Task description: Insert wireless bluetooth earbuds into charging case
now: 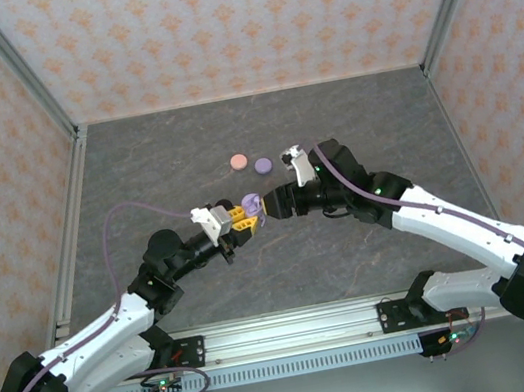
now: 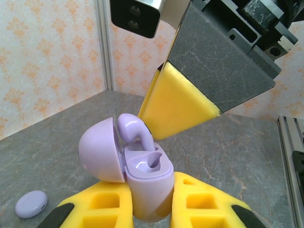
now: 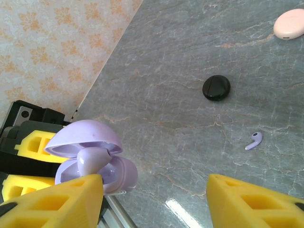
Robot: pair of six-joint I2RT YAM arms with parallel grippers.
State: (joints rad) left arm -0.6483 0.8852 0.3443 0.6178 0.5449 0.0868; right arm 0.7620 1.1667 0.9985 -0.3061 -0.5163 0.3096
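My left gripper (image 2: pixel 149 192) is shut on the base of an open lilac charging case (image 2: pixel 148 178), its lid (image 2: pixel 99 149) swung back to the left. A lilac earbud (image 2: pixel 135 129) stands in the far slot, head up; the near slot is bare. One yellow finger (image 2: pixel 178 107) of my right gripper hangs just above and right of that earbud. In the right wrist view the right gripper (image 3: pixel 154 190) is open, its left finger (image 3: pixel 57 199) beside the earbud's head (image 3: pixel 92 160), nothing between the jaws. From above, both grippers meet at the case (image 1: pixel 250 203) at mid-table.
A loose lilac earbud (image 3: pixel 254 140) lies on the grey table. Nearby rest a closed black round case (image 3: pixel 216 88) and a pink one (image 3: pixel 289 23). A closed lilac case (image 2: pixel 31 204) sits beyond the held case. Patterned walls enclose the table.
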